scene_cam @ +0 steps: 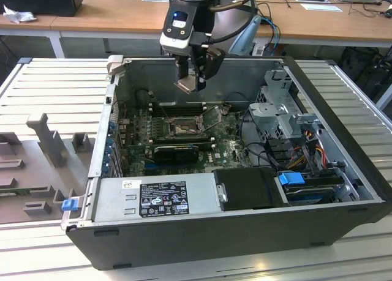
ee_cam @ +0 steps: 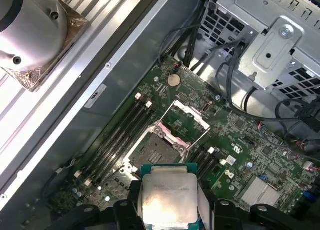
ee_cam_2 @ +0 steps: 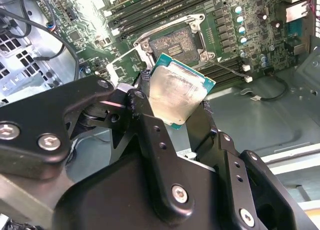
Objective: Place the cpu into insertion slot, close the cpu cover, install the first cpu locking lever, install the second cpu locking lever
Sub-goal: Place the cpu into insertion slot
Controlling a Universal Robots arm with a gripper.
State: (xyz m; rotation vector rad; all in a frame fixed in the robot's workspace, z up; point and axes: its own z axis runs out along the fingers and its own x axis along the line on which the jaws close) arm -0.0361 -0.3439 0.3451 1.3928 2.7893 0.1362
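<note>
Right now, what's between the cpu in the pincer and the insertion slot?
Nothing: in the exterior view the cpu hangs above the insertion slot, bare air between.

Exterior view: raised, oblique, apparently from one end, framing the whole case [scene_cam: 214, 239]. Both wrist views: close, looking down past the cpu [ee_cam_2: 177, 97] onto the slot [ee_cam_2: 172, 42].

1. A pale beige-silver face edged in teal green is shown on the cpu [ee_cam_2: 177, 97].
2. A brownish contact field is seen inside the insertion slot [ee_cam_2: 175, 42].
3. The circuit board [scene_cam: 229, 147] is coloured green.
4. The fingers [ee_cam_2: 150, 135] of the gripper [scene_cam: 193, 85] are finished in black.
5. A blue clip [scene_cam: 69, 204] is seen at the exterior view's lower left, against pale grey ribbed panels [scene_cam: 55, 79].
</note>
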